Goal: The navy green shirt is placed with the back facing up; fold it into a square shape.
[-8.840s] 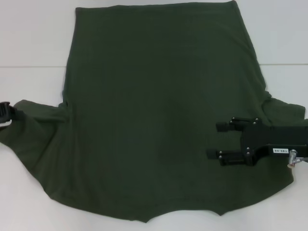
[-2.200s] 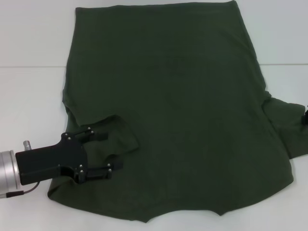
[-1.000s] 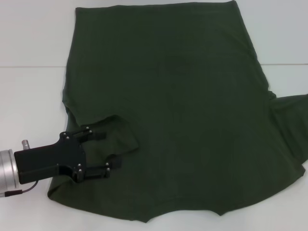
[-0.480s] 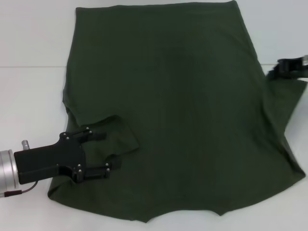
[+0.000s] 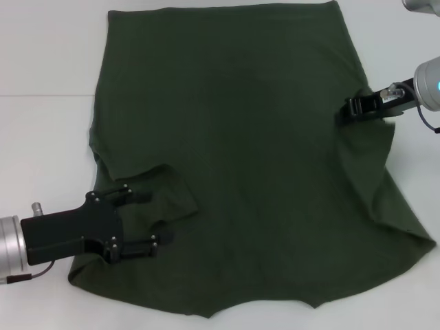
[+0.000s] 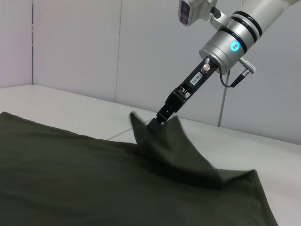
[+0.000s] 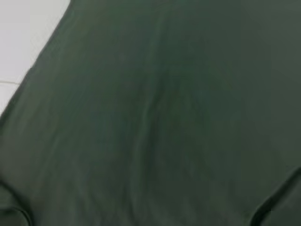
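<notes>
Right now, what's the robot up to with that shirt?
It is folding the navy green shirt, which lies spread on the white table. The left claw sits open over the left sleeve, already folded in onto the body. The right claw is shut on the right sleeve and has it lifted off the table, over the shirt's right edge; the left wrist view shows the cloth peaked up under it. The square is not yet formed.

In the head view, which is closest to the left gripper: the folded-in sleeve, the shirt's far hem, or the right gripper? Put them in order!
1. Folded-in sleeve: right at the left gripper, on the shirt's left side.
2. Right gripper: across the shirt, holding the lifted right sleeve.
3. Far hem: top edge. It's nearly tied with the right gripper, so too close to call.
</notes>
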Robot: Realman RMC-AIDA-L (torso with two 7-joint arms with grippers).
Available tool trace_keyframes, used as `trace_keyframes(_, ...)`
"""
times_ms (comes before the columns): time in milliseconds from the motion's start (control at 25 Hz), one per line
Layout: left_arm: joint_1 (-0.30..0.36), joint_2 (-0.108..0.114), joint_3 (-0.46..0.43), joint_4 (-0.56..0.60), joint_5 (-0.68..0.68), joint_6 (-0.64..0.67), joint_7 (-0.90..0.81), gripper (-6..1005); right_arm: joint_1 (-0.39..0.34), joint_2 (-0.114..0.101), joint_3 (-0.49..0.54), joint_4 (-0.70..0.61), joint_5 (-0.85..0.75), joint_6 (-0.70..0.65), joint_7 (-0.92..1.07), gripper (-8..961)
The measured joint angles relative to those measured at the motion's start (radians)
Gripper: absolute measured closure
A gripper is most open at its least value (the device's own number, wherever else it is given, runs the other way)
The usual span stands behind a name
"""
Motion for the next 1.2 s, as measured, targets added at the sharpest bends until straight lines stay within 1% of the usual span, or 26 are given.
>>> trace_keyframes(120,0.001,0.000,-0.002,-0.003,0.000,-0.001,0.000,138,-0.009,-0.004,0.008,0.000,0.052,-0.009,-0.009,917)
trace_keyframes(240,0.001,0.000,-0.003,-0.004,0.000,-0.002,0.000,138,-0.032,-0.014,0.010,0.000,0.137,-0.018,-0.032,787)
trace_keyframes(320,0.001,0.000,-0.003,-0.005,0.000,-0.004,-0.002,138,-0.057,-0.025,0.010,0.000,0.212,-0.027,-0.058,700)
trace_keyframes(440,0.000,0.000,-0.003,-0.006,-0.006,-0.009,-0.028,138,-0.101,-0.037,0.014,0.000,0.330,-0.048,-0.123,614)
trace_keyframes(520,-0.005,0.002,-0.003,-0.006,-0.007,-0.009,-0.082,138,-0.143,-0.043,0.026,0.001,0.430,-0.090,-0.216,557)
trace_keyframes(600,-0.012,0.008,-0.003,-0.004,-0.006,-0.003,-0.163,138,-0.194,-0.043,0.044,0.005,0.515,-0.147,-0.352,500)
trace_keyframes(680,-0.021,0.021,-0.004,0.000,-0.005,0.010,-0.289,139,-0.258,-0.031,0.062,0.006,0.593,-0.210,-0.521,443)
trace_keyframes(760,-0.027,0.033,-0.008,0.003,0.000,0.023,-0.403,139,-0.327,-0.012,0.072,0.008,0.653,-0.258,-0.709,357)
trace_keyframes(840,-0.033,0.048,-0.020,0.005,0.016,0.045,-0.508,139,-0.385,0.012,0.076,0.012,0.691,-0.282,-0.889,271)
trace_keyframes(920,-0.035,0.067,-0.078,0.010,0.049,0.096,-0.631,139,-0.436,0.040,0.076,0.011,0.702,-0.289,-1.049,200)
trace_keyframes(960,-0.035,0.067,-0.078,0.010,0.049,0.096,-0.631,139,-0.456,0.053,0.076,0.008,0.703,-0.290,-1.119,171)
trace_keyframes(1080,-0.030,0.089,-0.181,0.022,0.093,0.151,-0.748,139,-0.491,0.081,0.070,0.009,0.700,-0.287,-1.264,86)
trace_keyframes(1120,-0.029,0.093,-0.199,0.028,0.110,0.158,-0.774,139,-0.496,0.086,0.068,0.011,0.700,-0.285,-1.296,58)
trace_keyframes(1200,-0.026,0.105,-0.234,0.050,0.159,0.165,-0.850,139,-0.500,0.092,0.066,0.020,0.700,-0.282,-1.338,58)
